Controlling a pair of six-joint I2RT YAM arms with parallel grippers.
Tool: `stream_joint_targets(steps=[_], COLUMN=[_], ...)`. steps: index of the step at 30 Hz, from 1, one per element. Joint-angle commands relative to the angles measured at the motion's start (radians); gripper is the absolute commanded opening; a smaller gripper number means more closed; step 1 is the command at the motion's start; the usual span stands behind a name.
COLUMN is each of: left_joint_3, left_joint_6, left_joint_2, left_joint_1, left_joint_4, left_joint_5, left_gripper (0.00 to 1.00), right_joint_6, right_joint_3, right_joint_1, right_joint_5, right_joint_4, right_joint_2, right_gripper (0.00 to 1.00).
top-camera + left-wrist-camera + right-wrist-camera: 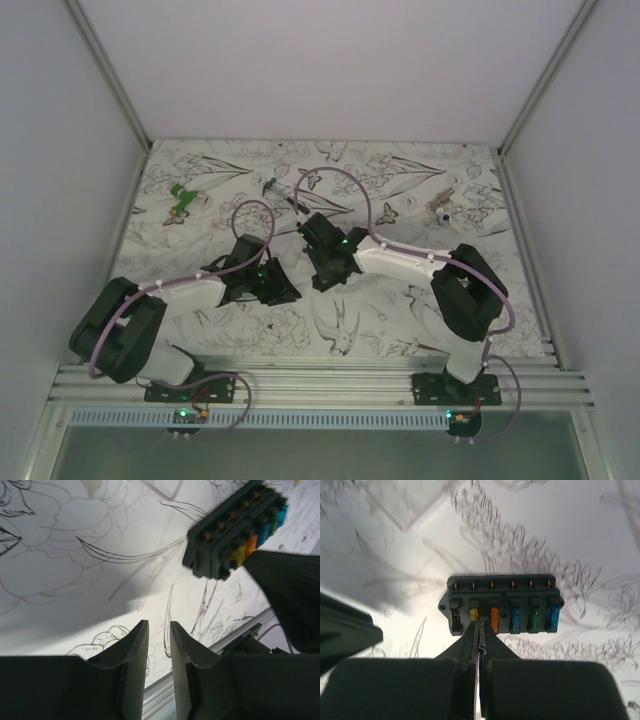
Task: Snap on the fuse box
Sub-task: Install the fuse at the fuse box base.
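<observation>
A small black fuse box (502, 597) is seen lying near the middle of a table (400, 290) whose surface is printed with flowers and birds. In the right wrist view the box is set at 12 o'clock from the right gripper (478, 625), with a row of coloured fuses (515, 619) turned toward the camera. The right gripper's fingers are pressed together with no gap. Their tips are placed against the box's front, between the yellow and orange fuses; whether anything is pinched cannot be told.

In the left wrist view the box is found at 1 o'clock from the left gripper (159, 626), apart from it. The left gripper's fingers are held narrowly apart, with nothing between them.

In the overhead view the box is hidden beneath the right gripper. A small green piece (181, 200) is seen at 10 o'clock on the table, and a thin dark tool (285, 193) at 11 o'clock.
</observation>
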Motion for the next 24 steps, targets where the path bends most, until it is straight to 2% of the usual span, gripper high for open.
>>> stream_joint_targets(steps=[1,5,8,11,24], left_joint_3=[-0.018,-0.011,0.012,0.049,0.153], left_joint_6=[0.027,0.033,0.030,0.025,0.013], left_joint_2=[-0.072,-0.105,-0.094,-0.061,0.053], left_joint_1=[0.000,-0.024,-0.052,-0.082,-0.145], left_joint_4=[-0.055,-0.073,-0.077,-0.077,-0.076], left_joint_5=[-0.013,-0.018,-0.028,-0.035,-0.033], left_gripper=[0.30,0.35,0.39,0.42,0.44], right_joint_6=[-0.003,-0.002,-0.017,-0.034,-0.106], right_joint_3=[-0.102,-0.089,-0.081,-0.083,-0.110], right_joint_1=[0.022,0.039,0.053,0.058,0.057], right_joint_5=[-0.103,-0.087,-0.077,-0.054,-0.079], right_joint_4=[-0.280,-0.267,-0.218,-0.179,-0.095], right_joint_2=[0.004,-0.086,-0.146,-0.178,-0.115], right_gripper=[0.00,0.01,0.13,0.15,0.20])
